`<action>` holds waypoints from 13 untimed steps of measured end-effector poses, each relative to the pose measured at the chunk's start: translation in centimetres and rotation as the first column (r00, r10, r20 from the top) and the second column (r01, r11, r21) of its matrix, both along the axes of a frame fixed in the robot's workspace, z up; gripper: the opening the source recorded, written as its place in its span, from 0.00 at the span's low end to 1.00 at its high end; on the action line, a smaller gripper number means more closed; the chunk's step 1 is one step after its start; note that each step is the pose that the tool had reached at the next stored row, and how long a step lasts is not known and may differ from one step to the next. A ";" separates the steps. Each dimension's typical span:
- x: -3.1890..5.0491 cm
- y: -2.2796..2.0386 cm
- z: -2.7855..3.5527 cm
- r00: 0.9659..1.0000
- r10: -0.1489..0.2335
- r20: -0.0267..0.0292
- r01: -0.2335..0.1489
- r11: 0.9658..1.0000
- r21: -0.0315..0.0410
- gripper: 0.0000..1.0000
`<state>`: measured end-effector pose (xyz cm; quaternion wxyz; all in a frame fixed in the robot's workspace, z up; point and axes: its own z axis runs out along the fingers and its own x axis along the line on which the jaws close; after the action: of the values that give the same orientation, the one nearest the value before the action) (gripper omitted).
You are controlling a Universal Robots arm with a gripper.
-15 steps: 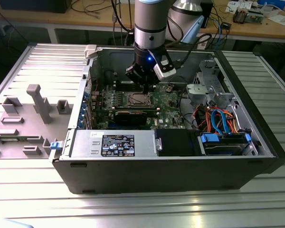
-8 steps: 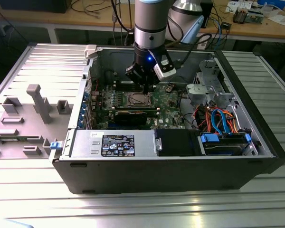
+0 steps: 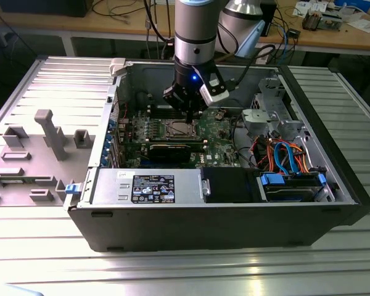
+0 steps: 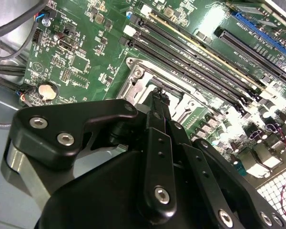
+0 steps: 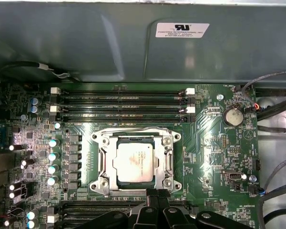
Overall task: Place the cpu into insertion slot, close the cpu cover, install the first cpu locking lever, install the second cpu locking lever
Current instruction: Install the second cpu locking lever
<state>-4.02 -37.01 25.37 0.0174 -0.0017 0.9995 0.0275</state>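
- Filling the lower half of the second wrist view, nearest the lens, the black gripper (image 4: 158, 95) is bringing its fingers together into one narrow tip with no gap between them, and nothing is showing between the pads.
- Sitting across the middle of the exterior view, the open computer case (image 3: 234, 222) is lying on its side on a ribbed metal table (image 3: 185, 271), with a grey parts tray with raised holders lying at the left of that frame.
- Coming down from the top centre of the exterior view, the robot arm (image 3: 194, 31) is hanging over the inside of the case, with its gripper (image 3: 189, 117) just above the socket area.
- Taking up most of the first wrist view, the green motherboard (image 5: 214, 157) is showing long black memory slots (image 5: 124, 105) across the upper middle of that frame.
- At the centre of the first wrist view, the insertion slot (image 5: 103, 164) is showing its metal rim, with the gripper tip (image 5: 157, 194) standing just at its lower edge.
- Lying flat over the slot, the cpu cover (image 5: 167, 164) is framing the chip through its square window.
- Sitting inside the slot, the cpu (image 5: 136, 161) is showing its silver-grey top, squared up with the frame.
- A round coin battery (image 5: 234, 116) is sitting at the right of the first wrist view, well apart from the slot.
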 end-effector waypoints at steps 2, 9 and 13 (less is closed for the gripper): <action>0.00 -0.04 0.00 1.000 0.000 0.000 0.000 1.000 0.000 0.11; 0.00 -0.05 0.00 1.000 0.000 0.000 0.000 1.000 0.000 0.11; 0.00 -0.07 0.11 1.000 0.000 0.000 0.000 1.000 0.000 0.11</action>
<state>-4.03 -37.08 25.48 0.0173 -0.0017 0.9995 0.0273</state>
